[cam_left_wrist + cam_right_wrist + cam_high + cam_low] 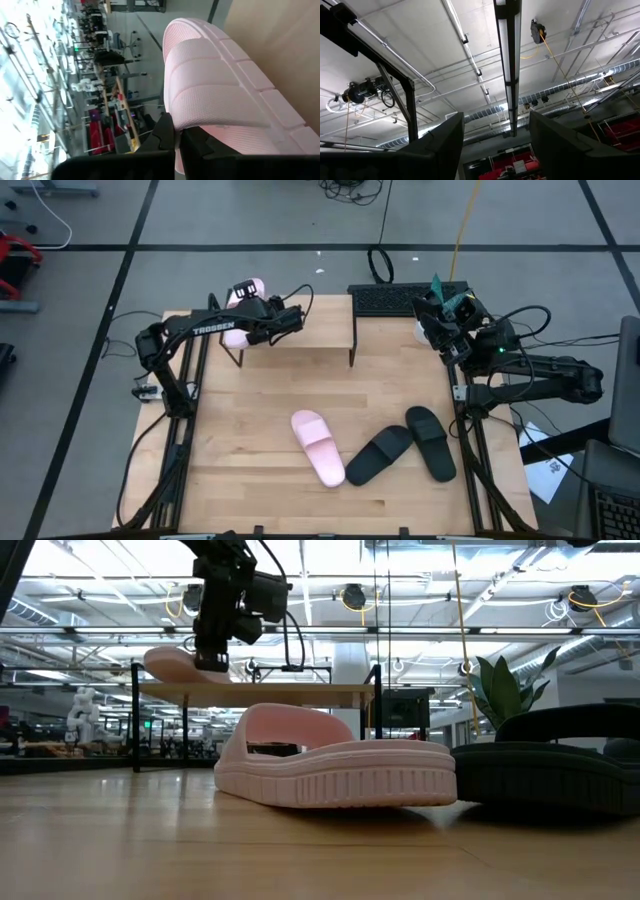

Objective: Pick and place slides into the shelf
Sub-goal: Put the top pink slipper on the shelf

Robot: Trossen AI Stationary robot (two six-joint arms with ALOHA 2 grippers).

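Observation:
My left gripper [245, 315] [212, 662] is at the left end of the shelf [295, 322] [300, 690], shut on one pale pink slide [246, 290] [178, 664] [220, 85]. The other pink slide [318, 446] [335, 765] lies flat on its sole on the table. Beside it lie the two black slides [380, 455] [431, 442], one of them in the low view [560, 765]. My right gripper [438, 308] [497, 145] waits open beyond the shelf's right end, pointing up at the ceiling. My left gripper comes in tilted, pointing mostly sideways, and pinches the pink slide between its two fingers [165, 135] at the sole's side beside the strap [210, 107]. The slide lies on the shelf top's left end. Its far end [155, 658] juts out past the shelf's back edge, tipped slightly up.
A black keyboard [405, 298] lies right of the shelf, at the table's back edge. The shelf top to the right of the held slide is bare wood [320, 320]. The three loose slides take up the table's near middle. Open tabletop [250, 400] lies between them and the shelf.

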